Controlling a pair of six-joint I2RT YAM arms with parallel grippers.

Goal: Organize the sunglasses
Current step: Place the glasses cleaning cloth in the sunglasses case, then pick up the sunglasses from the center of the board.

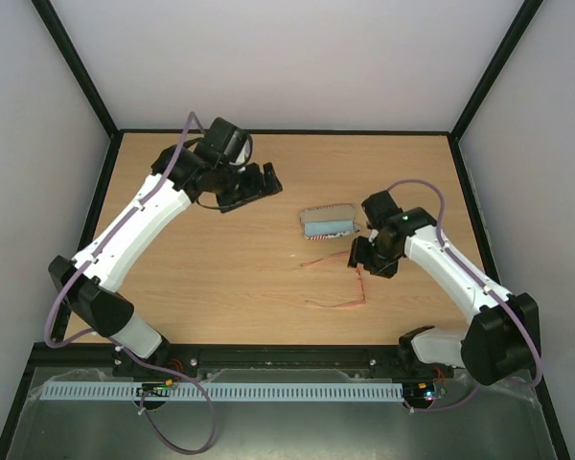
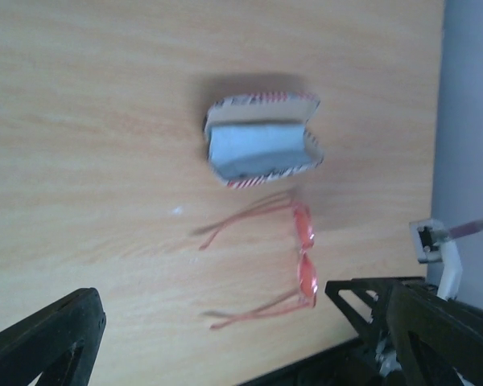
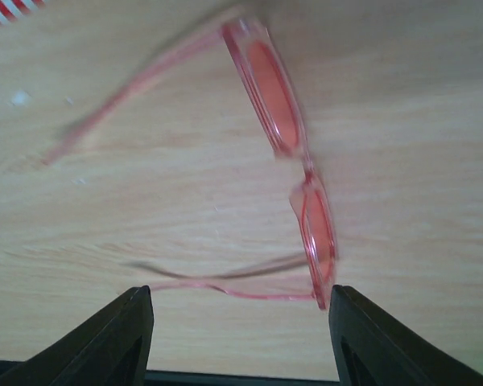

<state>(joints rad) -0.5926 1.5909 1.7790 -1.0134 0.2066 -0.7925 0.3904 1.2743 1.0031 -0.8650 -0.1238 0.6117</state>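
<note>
Leftmost, near the far edge of the tabletop (image 1: 220,278), the left gripper (image 1: 256,187) is held spread open, empty. Just right of the middle an open case (image 1: 328,221) is laid; just nearside of it, the sunglasses (image 1: 360,278) are left lying unfolded before the right gripper (image 3: 240,293), released wide.

Slim, wire-like sunglasses (image 2: 307,277) of translucent reddish-orange plastic with oval tinted lenses. Both slender arms are unfolded and spread. They rest on the wooden table (image 2: 105,121), just beside the open striped case (image 2: 262,145).
</note>
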